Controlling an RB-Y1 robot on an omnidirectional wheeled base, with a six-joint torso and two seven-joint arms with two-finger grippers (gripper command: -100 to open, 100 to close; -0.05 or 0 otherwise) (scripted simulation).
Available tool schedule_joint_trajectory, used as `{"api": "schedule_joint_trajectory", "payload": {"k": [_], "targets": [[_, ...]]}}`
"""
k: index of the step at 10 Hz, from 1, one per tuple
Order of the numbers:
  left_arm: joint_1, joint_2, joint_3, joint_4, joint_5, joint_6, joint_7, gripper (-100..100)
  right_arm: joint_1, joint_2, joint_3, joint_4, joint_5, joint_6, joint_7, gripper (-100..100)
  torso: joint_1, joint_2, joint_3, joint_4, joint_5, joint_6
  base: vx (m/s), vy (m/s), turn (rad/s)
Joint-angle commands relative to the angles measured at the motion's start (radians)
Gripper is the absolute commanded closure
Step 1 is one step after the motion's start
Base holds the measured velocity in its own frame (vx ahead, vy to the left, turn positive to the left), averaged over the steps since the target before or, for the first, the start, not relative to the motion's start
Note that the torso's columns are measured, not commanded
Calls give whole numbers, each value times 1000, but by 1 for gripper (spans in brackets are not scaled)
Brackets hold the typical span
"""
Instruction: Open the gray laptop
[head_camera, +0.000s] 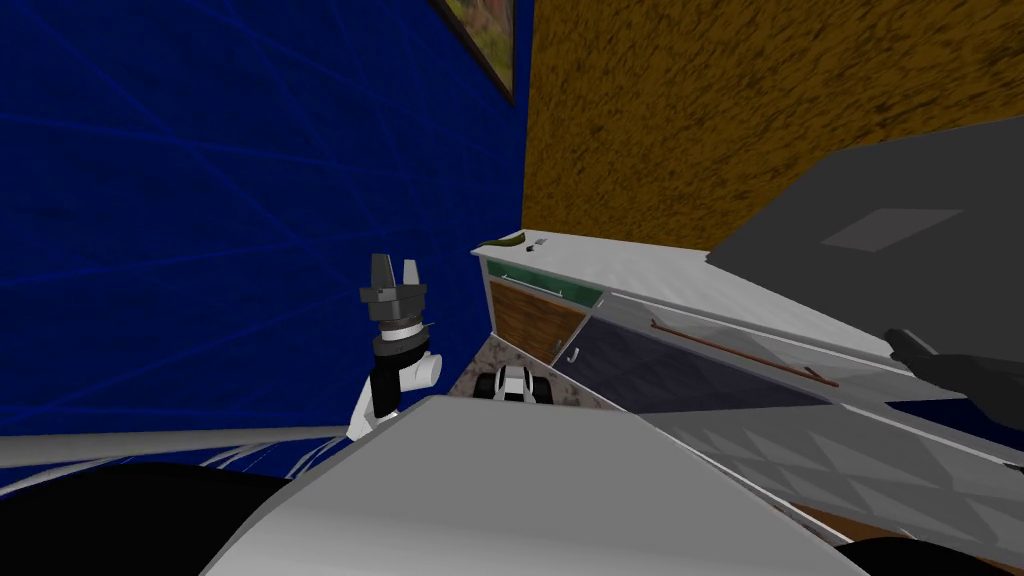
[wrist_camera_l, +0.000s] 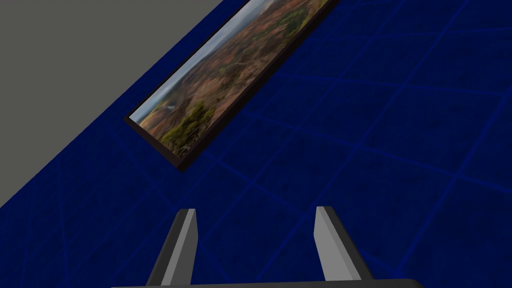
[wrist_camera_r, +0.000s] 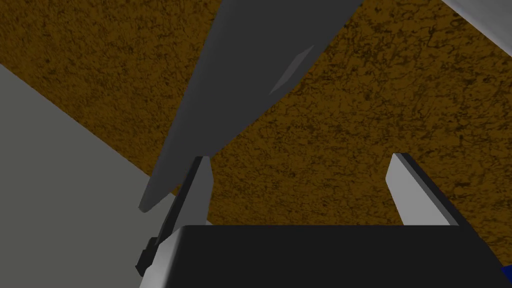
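Right gripper (wrist_camera_r: 300, 159) spread wide, gripping nothing, fingers clear of the gray laptop (wrist_camera_r: 250, 75) lid. Laptop sits on white counter (head_camera: 650, 275). Left gripper (head_camera: 395, 264) fingers apart, empty, parked aside.

Slightly down from the head, about level, toward the white counter (head_camera: 640, 265) and gray laptop (head_camera: 800, 200). From the left wrist, up along the blue wall (wrist_camera_l: 400, 125) toward a framed picture (wrist_camera_l: 230, 80), well off. From the right wrist, up past the laptop's lid, brown wall (wrist_camera_r: 350, 125) behind; both shared with the head view.
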Motion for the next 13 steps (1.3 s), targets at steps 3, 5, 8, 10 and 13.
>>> {"api": "schedule_joint_trajectory", "payload": {"k": [3, 5, 8, 10, 13], "targets": [[0, 0, 0, 0, 0, 0, 0, 0, -23, 75, 17, -97, 82, 49, 83, -100, -1, -2, -2, -1, 0, 0, -95, 107, -8], [0, 0, 0, 0, 0, 0, 0, 0, -29, 75, 22, -121, 102, 61, 109, -100, -4, 0, -1, 0, -1, 0, -89, 2, 17], [0, 0, 0, 0, 0, 0, 0, 0, -41, 46, 46, -129, 153, 64, 154, -100, -5, -1, -1, 0, -2, 0, -83, -117, 47], [0, 1, 1, 0, 0, 0, 0, 0, -40, 7, 58, -99, 182, 40, 158, -100, -5, -5, -3, -1, -2, 0, 48, -236, 65], [0, 1, 1, 0, 0, 0, 0, 0, -35, -47, 69, -56, 220, 2, 157, -100, 0, -1, -1, 0, 0, 0, 67, -247, 57]]}}
